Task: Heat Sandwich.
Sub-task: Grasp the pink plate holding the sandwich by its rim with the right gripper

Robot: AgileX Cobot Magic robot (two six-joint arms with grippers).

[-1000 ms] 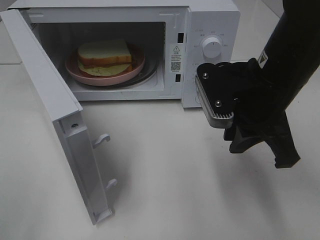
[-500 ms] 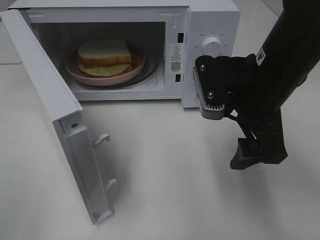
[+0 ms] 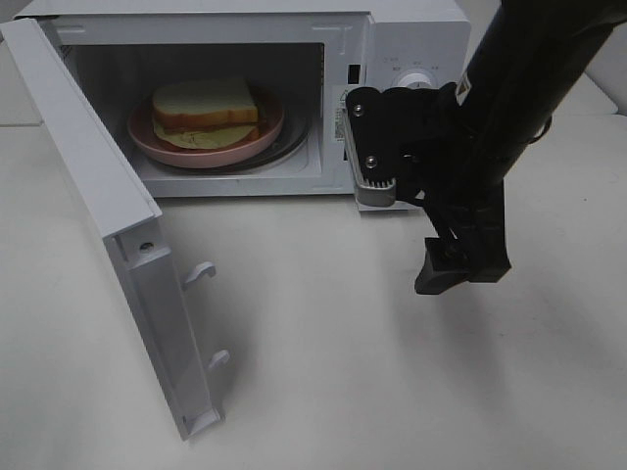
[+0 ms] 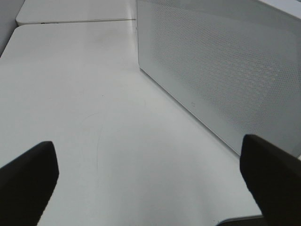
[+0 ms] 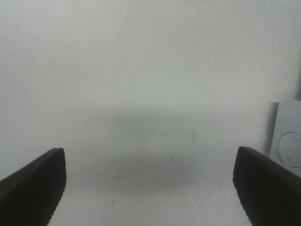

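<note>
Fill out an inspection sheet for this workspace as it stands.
Surface: white table, carrying the microwave.
Job's things: sandwich on the pink plate inside the microwave; door swung wide open.
Clutter: nothing seen.
Grippers: left gripper open, empty, over the table; right gripper open, empty, in front of the microwave's control side.
Cables: nothing seen.
Surroundings: nothing seen.
</note>
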